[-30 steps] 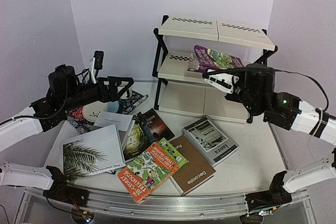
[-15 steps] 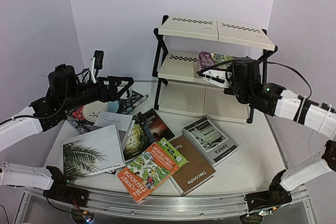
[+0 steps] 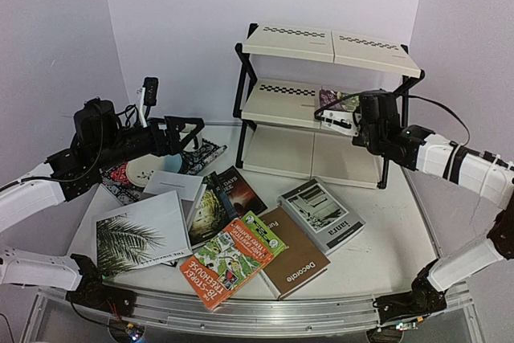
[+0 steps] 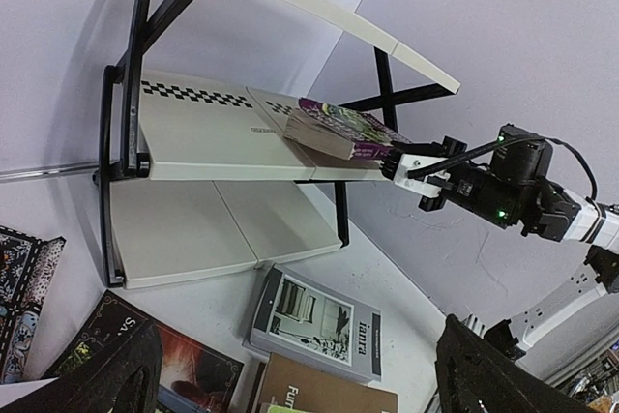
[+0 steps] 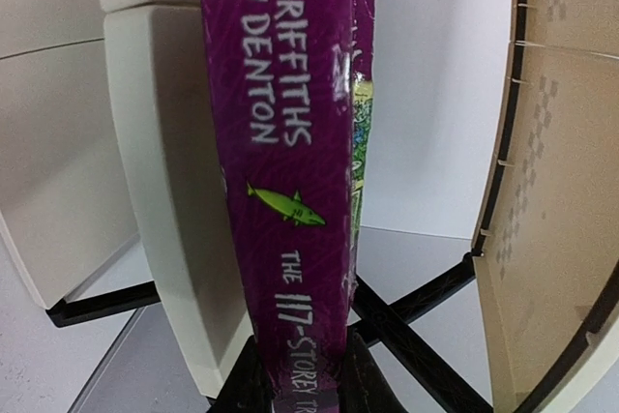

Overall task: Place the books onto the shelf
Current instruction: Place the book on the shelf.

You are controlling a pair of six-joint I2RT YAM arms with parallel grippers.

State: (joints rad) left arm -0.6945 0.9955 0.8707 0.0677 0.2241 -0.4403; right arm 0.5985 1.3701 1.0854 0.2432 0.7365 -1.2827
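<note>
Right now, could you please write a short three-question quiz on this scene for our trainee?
1. True or false: the purple book is at the middle tier of the shelf.
2. Which arm's jaws grip that book: A) left, B) right, C) neither?
3. What word is printed on the brown book near the table's front edge?

Key: 1 true. 2 B, the right arm. 3 Decorate.
</note>
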